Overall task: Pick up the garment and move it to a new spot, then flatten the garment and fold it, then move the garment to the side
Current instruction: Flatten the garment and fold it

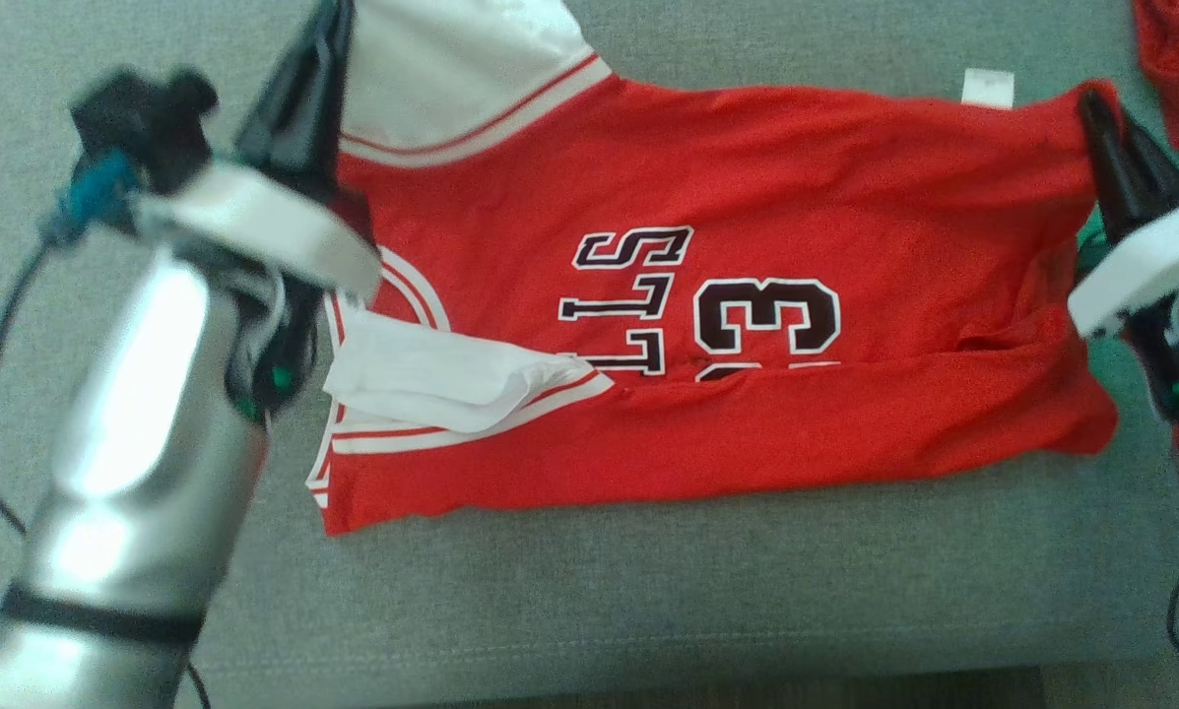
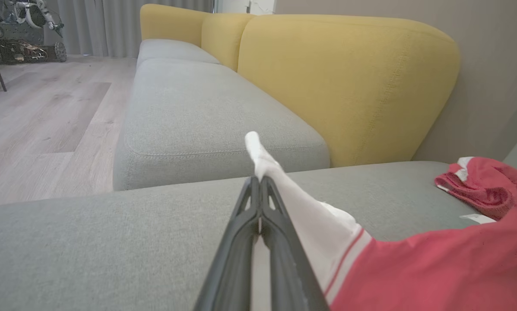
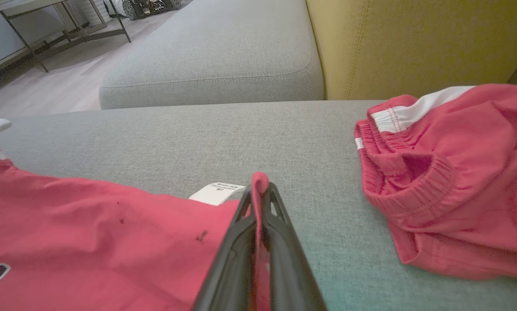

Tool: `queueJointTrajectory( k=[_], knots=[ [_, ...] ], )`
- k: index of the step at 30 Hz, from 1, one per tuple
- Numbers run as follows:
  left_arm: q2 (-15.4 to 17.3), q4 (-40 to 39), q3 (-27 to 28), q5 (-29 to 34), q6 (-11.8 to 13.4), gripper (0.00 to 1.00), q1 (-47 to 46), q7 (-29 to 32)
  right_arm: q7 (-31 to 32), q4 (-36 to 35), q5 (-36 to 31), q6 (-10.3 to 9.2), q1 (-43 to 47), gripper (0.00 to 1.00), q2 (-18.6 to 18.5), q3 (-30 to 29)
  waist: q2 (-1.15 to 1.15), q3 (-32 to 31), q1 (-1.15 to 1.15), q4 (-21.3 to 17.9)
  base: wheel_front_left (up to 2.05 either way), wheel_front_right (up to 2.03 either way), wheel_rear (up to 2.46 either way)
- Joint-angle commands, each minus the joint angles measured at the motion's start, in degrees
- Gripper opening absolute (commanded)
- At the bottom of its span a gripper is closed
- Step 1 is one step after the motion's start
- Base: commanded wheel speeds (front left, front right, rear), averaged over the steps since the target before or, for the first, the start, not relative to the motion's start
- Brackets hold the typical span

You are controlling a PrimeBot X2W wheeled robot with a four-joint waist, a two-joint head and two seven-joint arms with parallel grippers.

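Both tools clamped on the garment [image 1: 747, 286], spread across the sofa seat [image 1: 648, 611]

Here we go: my left tool [image 2: 258, 183] is pinched tight on the white sleeve [image 2: 267, 162], its tip poking out past my fingers, and my right tool [image 3: 260, 188] is squeezed shut on a red corner at the other end, right beside the white label [image 3: 217, 193]. The red garment has its far long edge held up between the two, number and lettering facing up. Its near long edge is folded in over the bottom of the print, and the other white sleeve [image 1: 431, 379] is tucked in on top. A pair of red shorts [image 3: 448, 172] sits crumpled off to my right, apart from the garment, near the yellow backrest [image 2: 349, 86]
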Motion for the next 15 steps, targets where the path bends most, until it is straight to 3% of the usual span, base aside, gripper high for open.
queueJointTrajectory(
  k=[1,8,15],
  knots=[
    [2.98,-5.34,1.93,-0.53,1.12,0.00,1.11,0.51,-0.65,-3.34,0.10,-0.04,1.50,0.00,-1.57,-0.12,0.00,-0.43,0.00,-0.05,0.00,0.00,0.00],
    [7.00,-25.58,3.06,-1.29,7.77,0.00,17.11,5.05,-0.48,-10.32,-0.31,-0.04,9.51,0.00,-1.08,-2.71,0.00,-1.72,0.00,-0.39,0.00,0.00,0.00],
    [8.18,-34.70,4.46,-3.88,12.86,0.00,29.89,7.73,-1.45,-12.70,-2.99,-0.04,14.55,0.00,-0.09,-4.81,0.00,-2.47,0.00,-0.68,0.00,0.00,0.00]
  ],
)
